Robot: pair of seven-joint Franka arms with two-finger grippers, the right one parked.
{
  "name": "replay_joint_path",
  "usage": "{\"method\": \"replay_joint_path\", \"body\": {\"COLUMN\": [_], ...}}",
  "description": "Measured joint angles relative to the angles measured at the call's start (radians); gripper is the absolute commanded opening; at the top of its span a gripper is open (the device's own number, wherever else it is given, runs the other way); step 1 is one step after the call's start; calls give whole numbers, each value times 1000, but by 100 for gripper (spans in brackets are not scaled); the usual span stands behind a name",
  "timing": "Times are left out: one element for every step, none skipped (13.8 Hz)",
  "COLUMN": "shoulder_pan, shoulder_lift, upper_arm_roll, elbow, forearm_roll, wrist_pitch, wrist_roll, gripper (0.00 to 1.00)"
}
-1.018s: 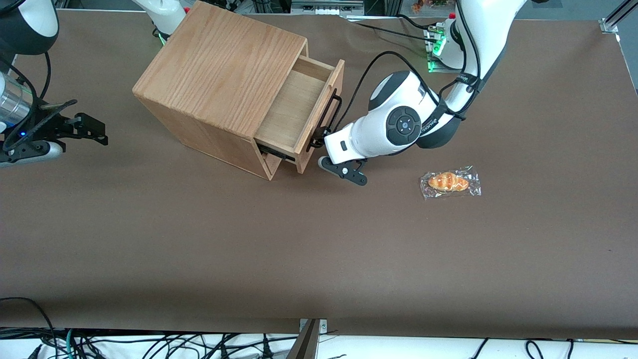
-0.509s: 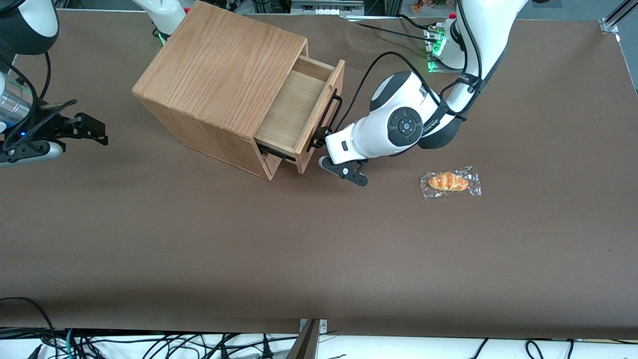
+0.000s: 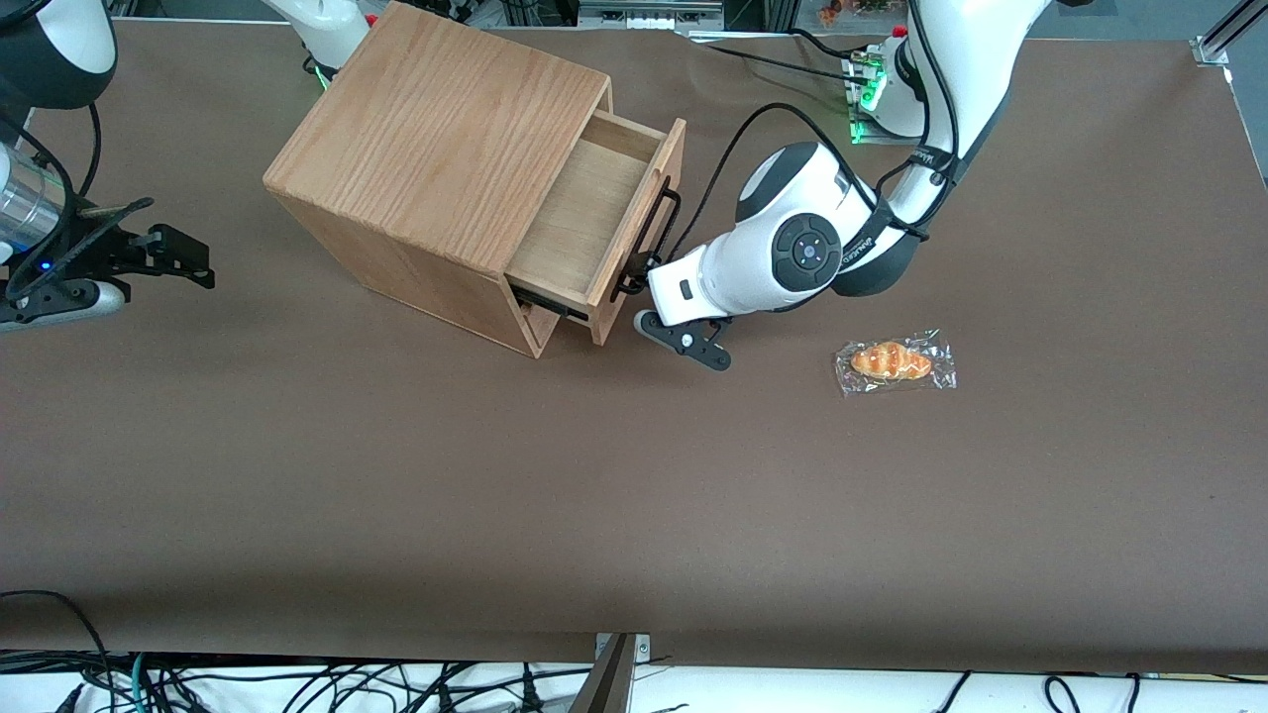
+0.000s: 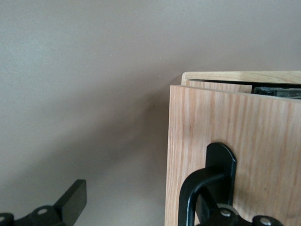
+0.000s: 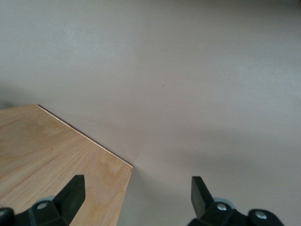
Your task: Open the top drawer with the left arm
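The top drawer stands pulled partly out of the oak cabinet, its bare wooden floor showing. Its black bar handle faces the working arm's end of the table. My left arm reaches in low toward the handle's nearer end. The gripper is open there. One finger sits by the handle's bracket; the other finger hangs free over the table, nearer the front camera. The wrist view shows the drawer front, the handle's curved end, and the gripper spread wide with one fingertip over bare tabletop.
A wrapped pastry lies on the brown table toward the working arm's end, a little nearer the front camera than the arm. A black cable loops above the table between the drawer and the arm's base.
The left arm's wrist has crept a few pixels away from the cabinet. The drawer's opening looks the same.
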Motion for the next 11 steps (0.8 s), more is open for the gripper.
{"method": "replay_joint_path", "body": {"shoulder_pan": [0, 1, 2, 3, 4, 5, 6, 7, 9, 12, 16], "shoulder_lift": [0, 0, 0, 0, 0, 0, 0, 0, 0, 0, 0], "upper_arm_roll": [0, 0, 0, -1, -2, -2, -3, -4, -5, -7, -9], "elbow": [0, 0, 0, 0, 0, 0, 0, 0, 0, 2, 5], "forearm_roll": [0, 0, 0, 0, 0, 0, 0, 0, 0, -1, -1], "wrist_pitch": [0, -1, -2, -3, -4, -5, -6, -7, -12, -21, -33], "wrist_roll": [4, 11, 16, 19, 20, 20, 20, 20, 20, 20, 20], "gripper": [100, 100, 100, 100, 100, 100, 100, 100, 100, 100, 100]}}
